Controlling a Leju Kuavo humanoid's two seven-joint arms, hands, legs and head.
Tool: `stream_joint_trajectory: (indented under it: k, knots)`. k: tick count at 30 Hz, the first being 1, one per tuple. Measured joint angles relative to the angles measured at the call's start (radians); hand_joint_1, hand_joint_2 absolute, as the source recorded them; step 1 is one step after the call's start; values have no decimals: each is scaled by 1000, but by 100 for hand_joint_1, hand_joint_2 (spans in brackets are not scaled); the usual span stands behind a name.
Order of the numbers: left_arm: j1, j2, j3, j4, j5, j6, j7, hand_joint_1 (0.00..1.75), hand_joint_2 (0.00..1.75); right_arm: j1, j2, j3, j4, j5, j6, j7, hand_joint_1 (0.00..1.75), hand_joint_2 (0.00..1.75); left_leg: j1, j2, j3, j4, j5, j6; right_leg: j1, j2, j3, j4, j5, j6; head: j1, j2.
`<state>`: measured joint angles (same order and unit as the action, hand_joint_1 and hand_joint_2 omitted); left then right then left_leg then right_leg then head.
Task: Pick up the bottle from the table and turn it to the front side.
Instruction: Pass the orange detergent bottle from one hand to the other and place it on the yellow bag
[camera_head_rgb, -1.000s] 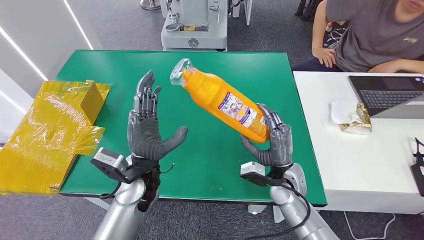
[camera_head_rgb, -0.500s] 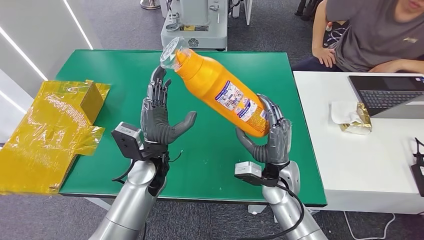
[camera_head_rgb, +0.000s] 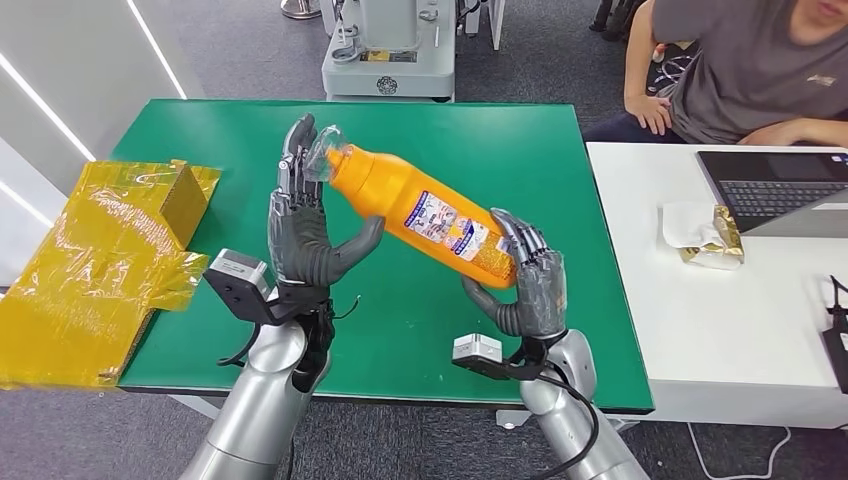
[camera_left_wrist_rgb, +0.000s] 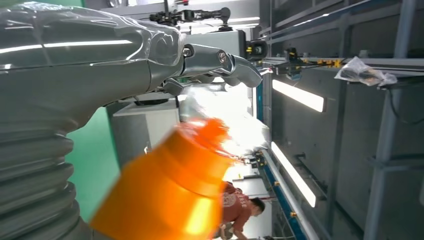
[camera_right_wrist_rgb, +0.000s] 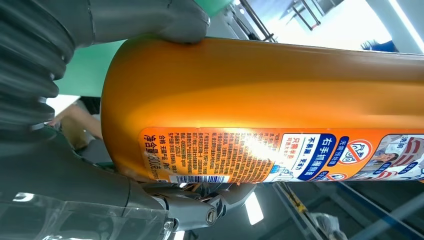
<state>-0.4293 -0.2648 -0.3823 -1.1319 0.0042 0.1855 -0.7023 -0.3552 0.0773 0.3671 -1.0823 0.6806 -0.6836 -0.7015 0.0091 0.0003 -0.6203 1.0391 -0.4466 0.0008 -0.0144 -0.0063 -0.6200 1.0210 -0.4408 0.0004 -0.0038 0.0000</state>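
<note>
Right hand (camera_head_rgb: 528, 285) gripping base end of orange bottle (camera_head_rgb: 420, 213), fingers wrapped round it, label with barcode facing the wrist camera. Bottle held tilted above green surface (camera_head_rgb: 470, 140), cap end toward left hand (camera_head_rgb: 305, 235). Left hand's fingers spread upright, thumb under bottle shoulder, fingertips at clear cap wrap. Yellow bag (camera_head_rgb: 95, 260) on surface's left edge. Person (camera_head_rgb: 745, 70) seated beyond white desk (camera_head_rgb: 720, 330).

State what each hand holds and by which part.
The right hand grips the bottle by its base end. The left hand touches its neck end; a grip there cannot be told.
</note>
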Motion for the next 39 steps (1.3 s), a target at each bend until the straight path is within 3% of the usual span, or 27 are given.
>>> stream_joint_trajectory:
  k: [17,30,39]
  knots:
    - [15,-2,-3,-36,-2,11,0,0,175,-11,3,-16,81,16,0,0,175,175,0,0,0,0,0,0,0,0,0,0,0,0,0,0]
    - [-14,-15,-3,29,-4,0,0,0,175,39,56,-104,-153,48,0,0,175,175,0,0,0,0,0,0,0,0,0,0,0,0,0,0]
    - [-14,-21,-3,42,5,-57,0,0,175,64,64,-106,-181,52,0,0,175,175,0,0,0,0,0,0,0,0,0,0,0,0,0,0]
